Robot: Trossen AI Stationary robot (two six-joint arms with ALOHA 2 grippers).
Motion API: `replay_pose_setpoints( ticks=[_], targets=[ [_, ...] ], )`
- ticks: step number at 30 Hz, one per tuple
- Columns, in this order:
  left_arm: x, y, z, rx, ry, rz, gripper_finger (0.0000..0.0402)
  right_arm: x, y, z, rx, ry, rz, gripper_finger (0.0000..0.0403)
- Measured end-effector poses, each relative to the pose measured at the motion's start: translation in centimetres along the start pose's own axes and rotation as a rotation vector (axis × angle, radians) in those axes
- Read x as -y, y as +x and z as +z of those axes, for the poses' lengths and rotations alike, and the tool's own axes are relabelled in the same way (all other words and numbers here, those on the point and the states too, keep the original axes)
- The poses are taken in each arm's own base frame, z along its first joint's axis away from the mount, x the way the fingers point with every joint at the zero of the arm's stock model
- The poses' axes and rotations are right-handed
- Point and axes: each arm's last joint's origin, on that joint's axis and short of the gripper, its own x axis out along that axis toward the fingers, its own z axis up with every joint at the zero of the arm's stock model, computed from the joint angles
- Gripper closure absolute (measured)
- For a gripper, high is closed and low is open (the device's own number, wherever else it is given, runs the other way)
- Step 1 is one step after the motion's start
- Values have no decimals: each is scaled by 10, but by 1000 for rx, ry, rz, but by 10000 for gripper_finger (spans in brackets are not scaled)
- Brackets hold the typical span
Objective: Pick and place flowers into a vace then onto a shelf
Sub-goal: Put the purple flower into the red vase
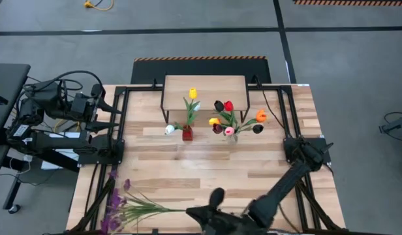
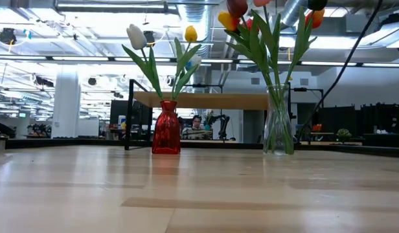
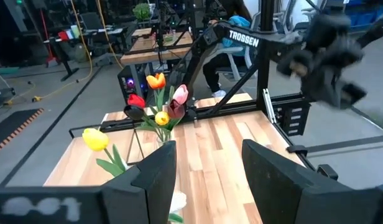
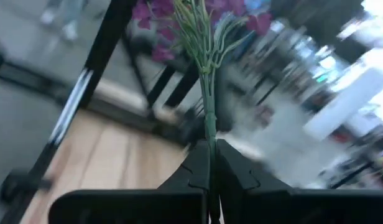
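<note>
A bunch of small purple blossoms (image 1: pixel 121 203) on green stems reaches toward the table's near left corner. My right gripper (image 1: pixel 190 211) is shut on its stem end near the table's front edge. A red vase (image 1: pixel 186 134) with a yellow and a white tulip, and a clear glass vase (image 2: pixel 278 126) with several tulips (image 1: pixel 230 117), stand on the table in front of the shelf (image 1: pixel 204 85). My left gripper (image 3: pixel 207 165) is open with nothing between its fingers. It is drawn back off the table's left edge. My right gripper pinches the bunch's green stem (image 4: pixel 208 130) between its two fingers (image 4: pixel 194 165), at the end away from the blossoms. The fingers point about level toward the table's left and lie along the stem. The blossoms (image 4: pixel 155 15) stick out ahead of the fingers.
Black frame rails (image 1: pixel 119 124) run along both sides of the table, and the right arm's base (image 1: pixel 307 151) stands at the right edge. Bare planks lie between the vases and the front edge. Beyond the table, a person sits at a desk (image 2: pixel 196 126).
</note>
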Motion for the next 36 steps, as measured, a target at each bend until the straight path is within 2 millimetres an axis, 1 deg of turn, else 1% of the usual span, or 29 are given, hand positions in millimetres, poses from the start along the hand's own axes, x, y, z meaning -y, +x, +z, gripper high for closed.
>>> replay_pose_setpoints(
  ticks=[3, 6, 8, 10, 15, 20, 25, 29, 32, 36],
  targets=[
    [0, 0, 0, -1, -1, -8, 228, 14, -3, 20, 91, 4, -106, 402],
    [1, 0, 2, 25, 4, -51, 228, 39, 5, 34, 189, 46, -225, 402],
    [2, 2, 5, 57, 3, -102, 228, 59, 12, 40, 243, 101, -304, 400],
    [2, 3, 10, 97, -4, -155, 228, 76, 22, 41, 302, 135, -353, 400],
    [2, 12, 22, 233, -5, -289, 228, 107, 46, 39, 495, 152, -377, 402],
    [-4, 34, 26, 355, -80, -369, 228, 134, 72, 35, 605, 201, -320, 402],
    [-8, 57, 26, 415, -130, -476, 228, 157, 97, 22, 613, 255, -321, 402],
    [-8, 71, 28, 445, -137, -506, 228, 173, 112, 14, 634, 303, -299, 402],
    [-7, 79, 30, 460, -136, -520, 228, 180, 120, 8, 646, 329, -260, 402],
    [-6, 87, 33, 482, -137, -519, 228, 184, 128, 3, 635, 355, -223, 402]
  ],
)
